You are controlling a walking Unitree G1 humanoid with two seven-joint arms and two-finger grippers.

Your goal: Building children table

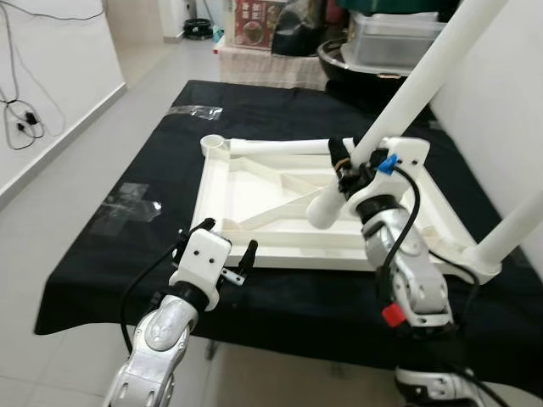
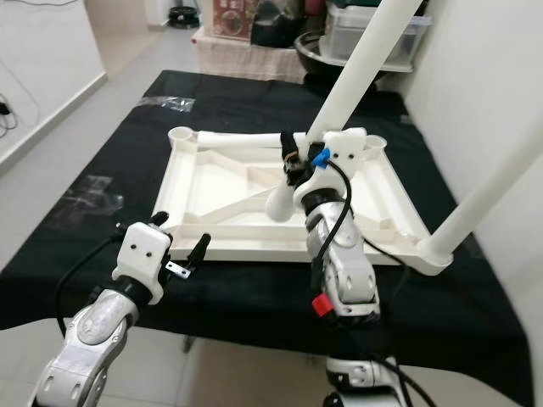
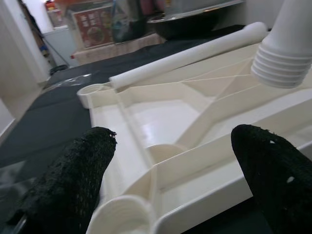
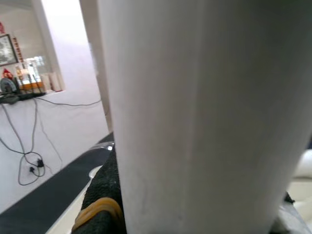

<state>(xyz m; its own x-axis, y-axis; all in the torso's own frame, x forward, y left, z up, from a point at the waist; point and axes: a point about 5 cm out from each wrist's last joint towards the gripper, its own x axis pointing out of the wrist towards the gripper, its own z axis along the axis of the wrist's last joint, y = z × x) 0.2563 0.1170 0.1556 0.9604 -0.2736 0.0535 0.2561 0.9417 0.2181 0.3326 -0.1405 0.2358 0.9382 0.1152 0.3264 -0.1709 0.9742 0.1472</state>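
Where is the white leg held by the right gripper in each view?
Left eye view: the held leg slants from centre to top right, in the right gripper.
Right eye view: slants up from centre.
Left wrist view: its ribbed end, picture's upper right.
Right wrist view: close up, across the middle.
Shared landmark: the round corner socket.

A black cloth [image 1: 254,110] covers the low table, with patches of clear tape [image 1: 127,202] shining on it. The floor [image 1: 76,170] is pale grey tile, brightly lit. A white wall [image 1: 51,51] runs along the left, black cables [image 1: 19,119] hanging down it to the skirting. Beyond the table stand a lace-edged bench [image 1: 271,68], a red printed box [image 1: 254,21], a dark round basin [image 1: 356,64] and a clear lidded bin [image 1: 394,38]. Another white wall [image 1: 501,102] rises on the right.
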